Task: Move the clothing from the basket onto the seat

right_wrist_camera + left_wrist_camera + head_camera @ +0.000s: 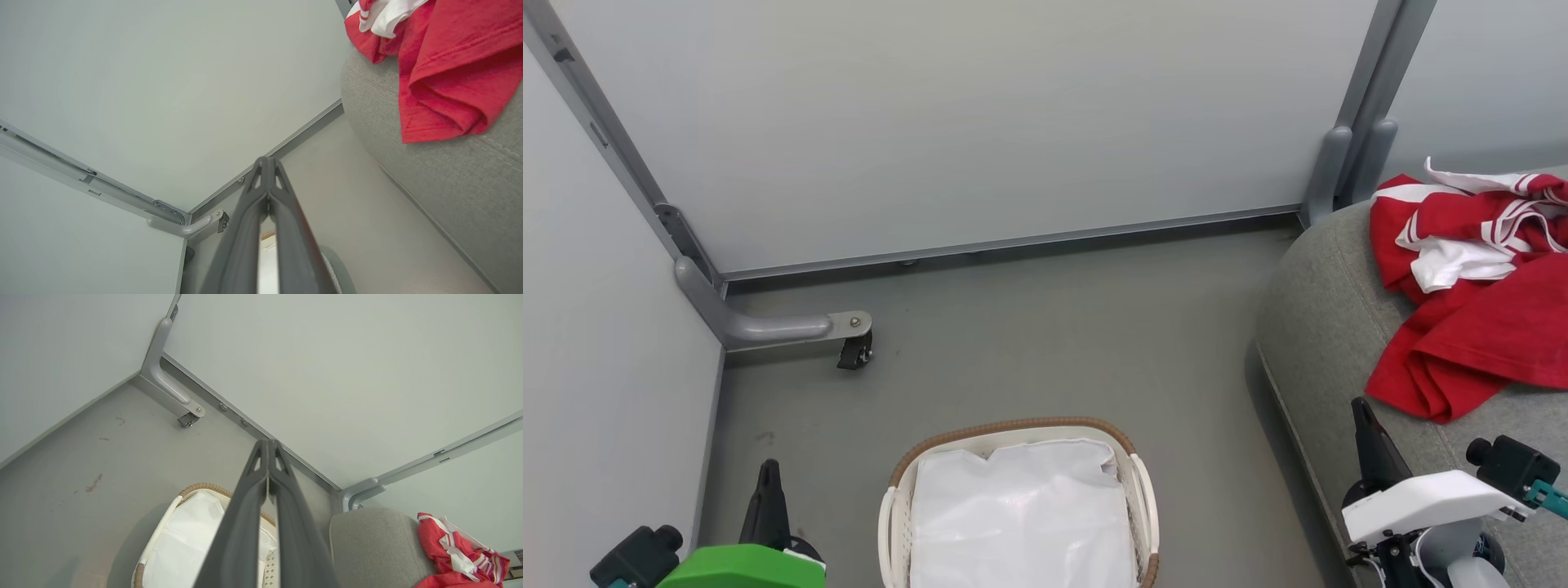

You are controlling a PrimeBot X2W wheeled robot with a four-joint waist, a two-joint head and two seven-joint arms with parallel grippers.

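The task looks finished or nearly so: the red clothing (1470,327) lies heaped on the grey seat (1327,327) right of the basket (1013,428), whose white liner (1021,523) shows bare where visible, while the left fingers (768,500) and right fingers (1374,447), flanking the basket, are pressed together and hold nothing.

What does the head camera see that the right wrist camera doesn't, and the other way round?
Head view adds: the left fingers, shut, their green cover, and the basket's bare white liner. Right wrist view adds: a close look at the right fingers pressed together, and the stitched hem of the clothing. Both share: the clothing lying on the grey seat, plus the floor and wall.
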